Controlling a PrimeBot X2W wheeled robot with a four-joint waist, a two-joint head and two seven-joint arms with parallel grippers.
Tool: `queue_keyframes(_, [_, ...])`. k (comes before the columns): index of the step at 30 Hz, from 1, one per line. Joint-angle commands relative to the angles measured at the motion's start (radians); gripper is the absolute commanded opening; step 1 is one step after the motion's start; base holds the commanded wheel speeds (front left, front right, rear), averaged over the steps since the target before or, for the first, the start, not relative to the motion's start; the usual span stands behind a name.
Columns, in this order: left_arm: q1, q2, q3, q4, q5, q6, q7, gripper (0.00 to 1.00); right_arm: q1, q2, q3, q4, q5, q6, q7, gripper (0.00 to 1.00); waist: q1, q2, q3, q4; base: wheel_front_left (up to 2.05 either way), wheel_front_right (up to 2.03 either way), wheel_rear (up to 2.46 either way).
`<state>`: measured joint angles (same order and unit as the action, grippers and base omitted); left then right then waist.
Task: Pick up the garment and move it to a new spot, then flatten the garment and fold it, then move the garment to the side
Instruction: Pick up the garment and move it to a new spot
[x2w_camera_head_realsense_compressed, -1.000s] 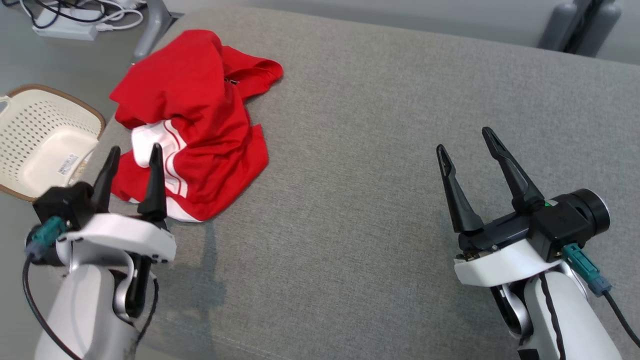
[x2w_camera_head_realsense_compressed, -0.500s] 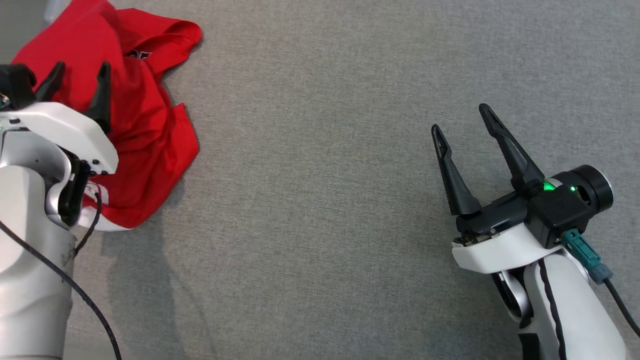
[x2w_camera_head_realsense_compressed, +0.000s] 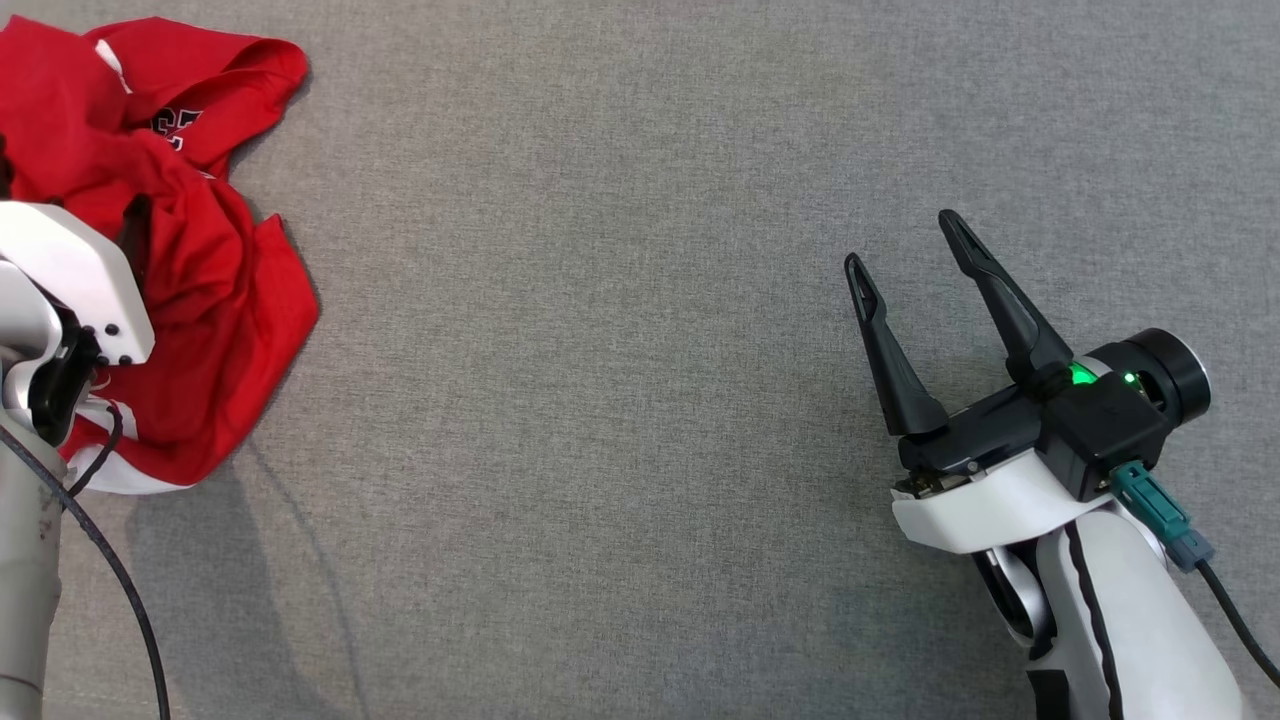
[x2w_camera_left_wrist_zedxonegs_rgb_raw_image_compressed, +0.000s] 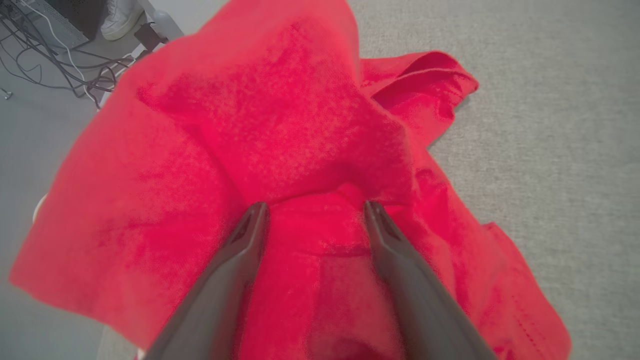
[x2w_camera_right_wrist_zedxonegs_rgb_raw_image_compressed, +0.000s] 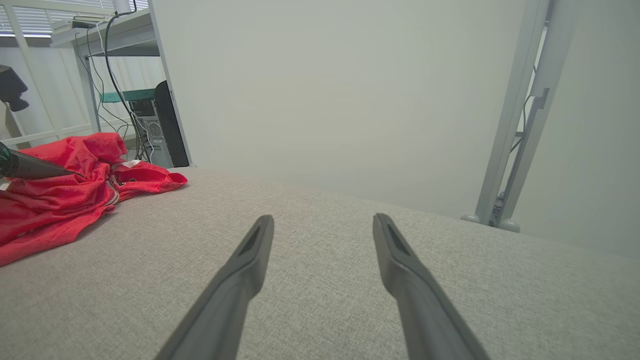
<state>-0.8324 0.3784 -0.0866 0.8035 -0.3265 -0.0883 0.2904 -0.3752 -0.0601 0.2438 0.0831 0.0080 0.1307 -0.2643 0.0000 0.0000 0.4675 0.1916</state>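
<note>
1. Beyond the left gripper's (x2w_camera_left_wrist_zedxonegs_rgb_raw_image_compressed: 314, 207) left finger, the left wrist view shows bare floor and a tangle of cables (x2w_camera_left_wrist_zedxonegs_rgb_raw_image_compressed: 60, 65). The edge of the grey surface (x2w_camera_head_realsense_compressed: 600, 400) therefore runs close on that side, and the cloth seems to reach it.
2. The red garment (x2w_camera_left_wrist_zedxonegs_rgb_raw_image_compressed: 280, 125) lies crumpled directly under and ahead of the left gripper. The jaws are spread wide and grasp nothing, and a raised fold sits between the two fingers. I cannot tell whether the tips press the cloth. The heap's long axis runs roughly along the fingers' own direction, so closing here would likely pinch that fold across its ridge.
3. To the right of the heap the surface is open, flat and bare, giving generous room to carry the garment toward the middle.
4. The right gripper (x2w_camera_head_realsense_compressed: 902, 240) hovers well apart from the garment, which lies far off to its left. Its jaws are also spread and empty. The left arm is plainly the nearer one for the pick-up.
</note>
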Motion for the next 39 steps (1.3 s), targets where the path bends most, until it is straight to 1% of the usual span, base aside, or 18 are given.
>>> queue_keyframes(1, [-0.015,0.01,-0.005,0.016,0.001,-0.005,0.007,1.0,0.004,-0.001,0.001,-0.003,-0.001,0.0,-0.002,1.0,0.0,0.0,0.002,-0.002,0.0,0.0,0.0])
queue_keyframes(2, [-0.019,0.01,-0.007,0.022,-0.002,-0.007,0.006,0.95,0.003,-0.001,0.001,-0.003,-0.002,0.0,-0.002,1.0,0.0,0.0,0.003,-0.003,0.0,0.0,0.0])
queue_keyframes(3, [-0.022,0.009,-0.006,0.024,-0.01,-0.011,-0.004,0.0,0.002,0.0,0.0,-0.003,-0.003,0.0,-0.002,1.0,0.0,0.0,0.003,-0.004,0.0,0.0,0.0])
queue_keyframes(7, [-0.029,0.014,-0.01,0.03,-0.009,-0.013,-0.046,0.0,0.002,0.002,-0.002,0.003,0.0,0.0,-0.002,1.0,0.0,0.0,-0.002,-0.005,0.0,0.0,0.0])
queue_keyframes(12, [-0.042,0.026,-0.021,0.017,0.013,0.001,-0.116,0.0,0.008,0.003,-0.009,0.012,0.01,0.0,-0.002,1.0,0.0,0.0,-0.031,0.001,0.0,0.0,0.0])
queue_keyframes(17, [-0.047,0.041,-0.031,-0.018,0.035,0.022,-0.197,0.0,0.019,0.005,-0.019,0.022,0.018,0.0,-0.002,1.0,0.0,0.0,-0.083,0.011,0.0,0.0,0.0])
queue_keyframes(21, [-0.05,0.039,-0.009,-0.071,0.02,0.039,-0.277,0.0,0.034,0.007,-0.022,0.031,0.029,0.0,-0.002,1.0,0.0,0.0,-0.137,0.016,0.0,0.0,0.0])
queue_keyframes(25, [-0.038,0.032,0.006,-0.152,0.005,0.045,-0.358,0.0,0.04,0.007,-0.042,0.031,0.038,0.0,-0.002,1.0,0.0,0.0,-0.19,0.013,0.0,0.0,0.0])
queue_keyframes(27, [-0.024,0.029,0.002,-0.204,0.008,0.039,-0.394,0.0,0.045,0.007,-0.059,0.029,0.046,0.0,-0.002,1.0,0.0,0.0,-0.216,0.007,0.0,0.0,0.0])
queue_keyframes(29, [-0.005,0.043,-0.021,-0.26,0.052,0.056,-0.436,0.0,0.053,0.007,-0.073,0.028,0.055,0.0,-0.002,1.0,0.0,0.0,-0.242,-0.001,0.0,0.0,0.0])
queue_keyframes(31, [0.016,0.021,-0.031,-0.315,0.051,0.064,-0.46,0.0,0.06,0.007,-0.089,0.026,0.062,0.0,-0.002,1.0,0.0,0.0,-0.263,-0.012,0.0,0.0,0.0])
queue_keyframes(34, [0.045,-0.012,-0.05,-0.405,0.04,0.059,-0.473,0.0,0.065,0.007,-0.113,0.02,0.067,0.0,-0.002,1.0,0.0,0.0,-0.283,-0.034,0.0,0.0,0.0])
queue_keyframes(39, [0.097,-0.075,-0.097,-0.543,0.02,0.054,-0.453,0.0,0.072,0.008,-0.145,0.011,0.065,0.0,-0.002,1.0,0.0,0.0,-0.294,-0.089,0.0,0.0,0.0])
